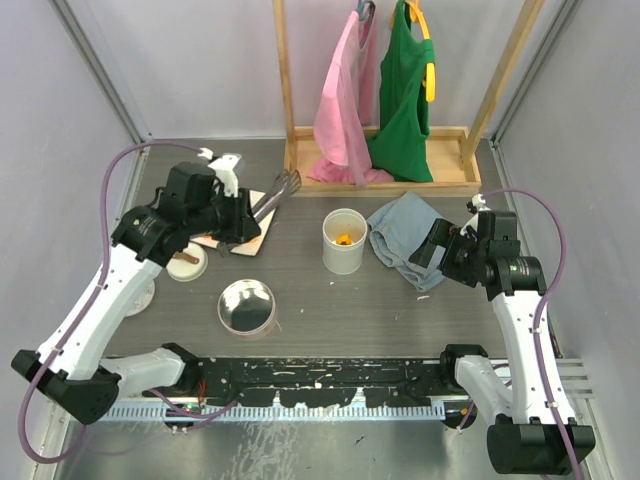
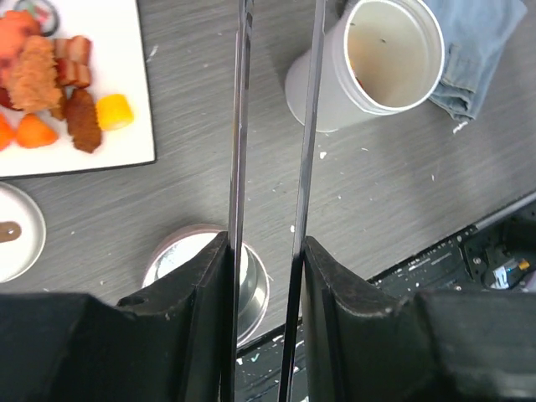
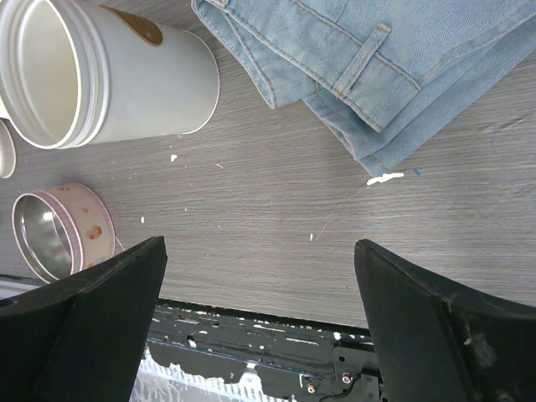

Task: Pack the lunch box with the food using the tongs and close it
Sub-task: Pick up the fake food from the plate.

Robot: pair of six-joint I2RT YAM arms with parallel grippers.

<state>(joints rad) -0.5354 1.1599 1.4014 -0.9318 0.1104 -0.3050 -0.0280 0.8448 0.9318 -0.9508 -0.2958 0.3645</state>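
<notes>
Your left gripper (image 2: 266,255) is partly closed and pinches the tongs (image 2: 310,126) by their joined end, one black finger pressing against the outside of each thin metal arm. The two arms stand slightly apart and run up out of the top of the left wrist view, so you cannot see their tips there. From above, the tips point toward the back of the table, past the far corner of the plate (image 2: 126,50). The left arm reaches forward from its base and bends at the elbow, with its wrist hanging over the plate. The food (image 2: 50,84) lies in a cluster on that plate. The lunch box's white lid, with its brown handle (image 2: 8,230), lies beside it. The lunch box (image 1: 342,262) stands upright and uncovered at mid-table, with one orange piece (image 1: 344,238) inside, and a round tin (image 1: 246,306) sits near it. Your right gripper (image 3: 260,251) is spread wide and holds nothing. It hovers above bare table (image 3: 268,193) just beside the folded denim cloth (image 3: 402,67), on a raised, bent arm.
</notes>
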